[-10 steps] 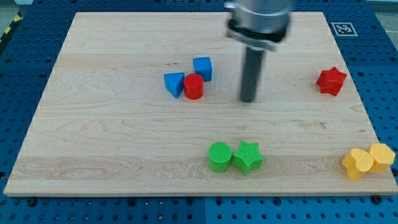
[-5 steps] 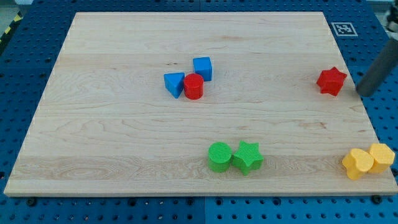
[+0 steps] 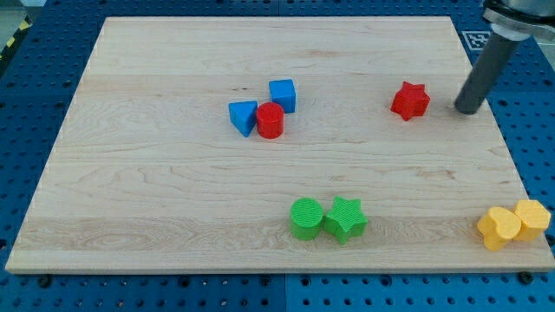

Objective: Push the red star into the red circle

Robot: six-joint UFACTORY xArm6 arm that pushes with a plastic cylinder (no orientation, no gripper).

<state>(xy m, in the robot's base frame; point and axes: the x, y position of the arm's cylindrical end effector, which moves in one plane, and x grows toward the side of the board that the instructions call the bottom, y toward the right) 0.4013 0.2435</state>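
The red star [image 3: 409, 100] lies on the wooden board at the view's right, upper half. The red circle [image 3: 270, 120] stands near the board's middle, touching a blue triangle [image 3: 244, 116] on its left and a blue cube [image 3: 283, 94] above it. My tip [image 3: 466, 111] is at the lower end of the dark rod, to the right of the red star, apart from it by a small gap. The star is well to the right of the red circle.
A green circle [image 3: 305, 217] and a green star [image 3: 345, 218] sit together at the view's bottom middle. Two yellow blocks [image 3: 514, 224] lie at the board's bottom right corner. A marker tag [image 3: 479, 40] is off the board's top right.
My tip swung from the board's middle out past the right edge, then back left. The red star has slid left, towards the red circle. Other blocks have not moved.
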